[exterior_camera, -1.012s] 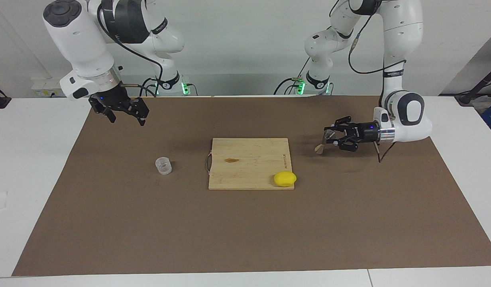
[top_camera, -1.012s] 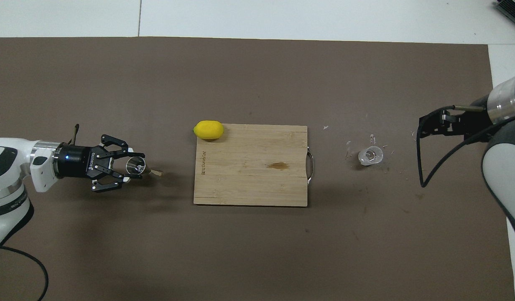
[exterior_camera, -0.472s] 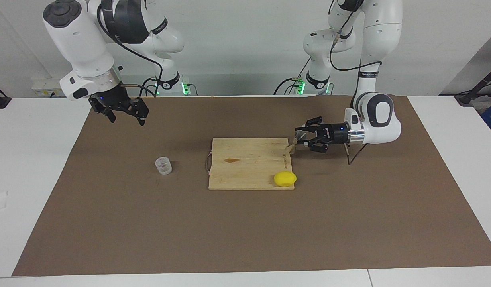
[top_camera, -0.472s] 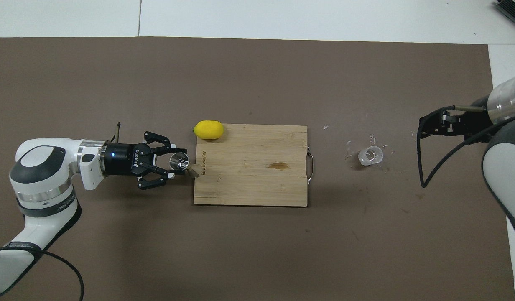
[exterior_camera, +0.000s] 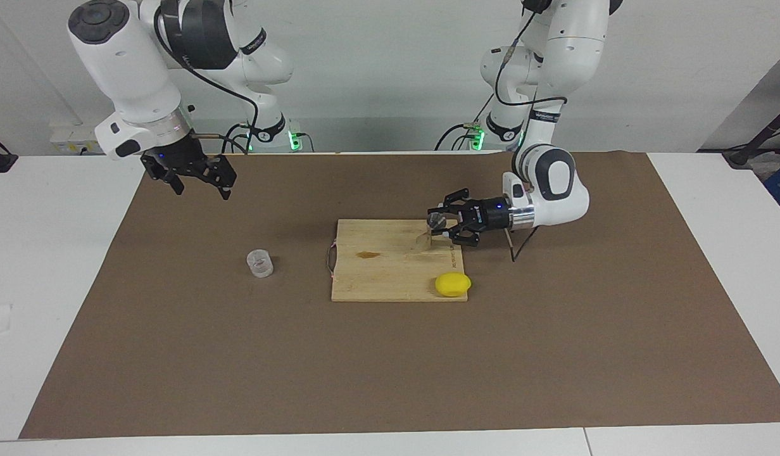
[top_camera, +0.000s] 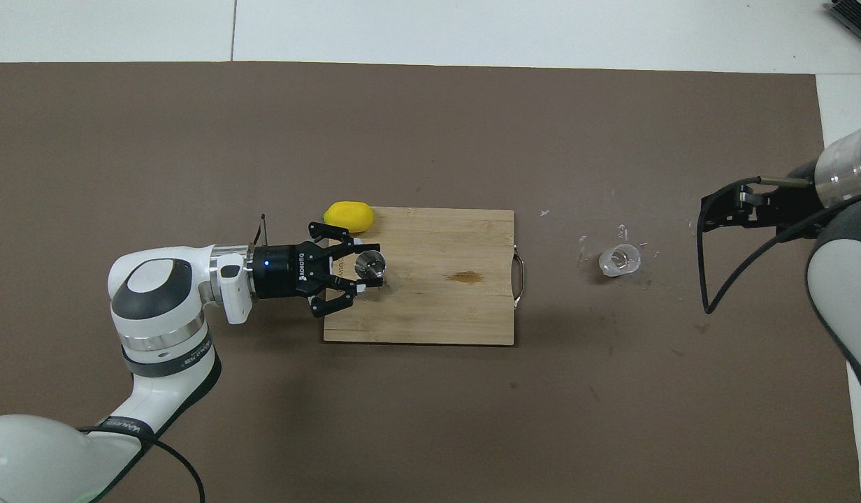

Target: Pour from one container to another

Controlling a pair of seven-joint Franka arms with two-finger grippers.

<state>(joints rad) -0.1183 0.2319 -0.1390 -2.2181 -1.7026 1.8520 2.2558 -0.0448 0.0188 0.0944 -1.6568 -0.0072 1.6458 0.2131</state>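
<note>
2 white robot arms work at a table covered by a brown mat (exterior_camera: 175,354). The left gripper (exterior_camera: 442,226) (top_camera: 364,269) reaches sideways over the wooden cutting board (exterior_camera: 390,272) (top_camera: 437,307), its fingers closed around the small metal jigger (exterior_camera: 435,220) (top_camera: 370,264), held upright with its open mouth facing up. Whether the jigger holds anything cannot be told. The clear squat cup (exterior_camera: 259,263) (top_camera: 619,260) stands upright on the mat beside the board, toward the right arm's end of the table; its contents cannot be made out. The right gripper (exterior_camera: 197,185) hangs in the air with fingers spread and empty, over the mat and well apart from the cup. A yellow lemon (exterior_camera: 452,284) (top_camera: 348,216) lies at the board's corner.
</note>
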